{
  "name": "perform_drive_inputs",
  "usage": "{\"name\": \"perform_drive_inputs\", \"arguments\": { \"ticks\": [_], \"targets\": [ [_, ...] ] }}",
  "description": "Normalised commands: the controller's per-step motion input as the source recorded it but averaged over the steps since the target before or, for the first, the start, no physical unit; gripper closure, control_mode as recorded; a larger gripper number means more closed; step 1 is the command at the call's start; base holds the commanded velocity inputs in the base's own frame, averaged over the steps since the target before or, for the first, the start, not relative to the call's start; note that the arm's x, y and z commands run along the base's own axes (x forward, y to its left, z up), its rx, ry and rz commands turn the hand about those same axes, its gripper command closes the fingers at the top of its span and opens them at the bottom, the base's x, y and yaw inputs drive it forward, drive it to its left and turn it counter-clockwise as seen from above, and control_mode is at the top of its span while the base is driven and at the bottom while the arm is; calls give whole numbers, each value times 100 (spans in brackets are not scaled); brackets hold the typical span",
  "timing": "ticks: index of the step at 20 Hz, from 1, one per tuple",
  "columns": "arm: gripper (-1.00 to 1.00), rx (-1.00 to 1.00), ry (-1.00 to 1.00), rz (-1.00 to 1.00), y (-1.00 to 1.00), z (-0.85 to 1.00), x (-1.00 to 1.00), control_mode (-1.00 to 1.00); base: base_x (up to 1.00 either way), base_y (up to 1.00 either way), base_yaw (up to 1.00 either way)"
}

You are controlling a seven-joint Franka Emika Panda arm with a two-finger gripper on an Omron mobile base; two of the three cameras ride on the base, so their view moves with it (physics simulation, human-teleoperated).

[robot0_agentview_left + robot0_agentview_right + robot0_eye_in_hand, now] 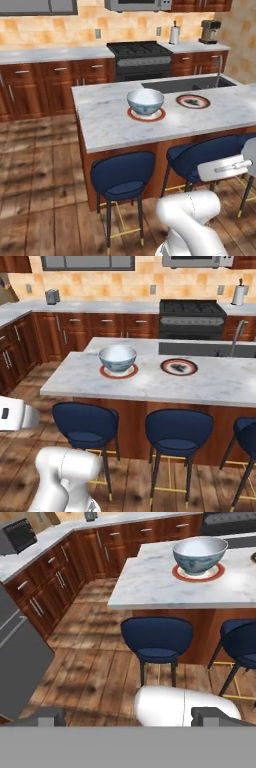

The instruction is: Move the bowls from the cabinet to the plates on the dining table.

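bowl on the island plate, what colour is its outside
Teal-blue with a pattern; the bowl shows it best in the hand view.

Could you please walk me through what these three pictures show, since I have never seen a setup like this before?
It is a rendered kitchen with a white robot arm on a drivable base. Two pictures come from cameras on the base, behind the arm to its left and right; the third looks along the gripper, whose jaws stand open and hold nothing. Ahead is the marble dining table with blue stools. A patterned teal-blue bowl sits on one red-rimmed plate; the second plate beside it carries no bowl yet.
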Motion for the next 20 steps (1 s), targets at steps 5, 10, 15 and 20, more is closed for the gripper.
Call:
{"name": "perform_drive_inputs", "arguments": {
  "ticks": [5, 10, 15, 20],
  "targets": [
    [-100, 0, 0, 0, 0, 0, 0, 100, -9, 36, 1],
    [-100, 0, 0, 0, 0, 0, 0, 100, -14, 52, 0],
    [-100, 0, 0, 0, 0, 0, 0, 100, -12, 76, 0],
    [-100, 0, 0, 0, 0, 0, 0, 100, -9, 60, 0]
  ]
}}
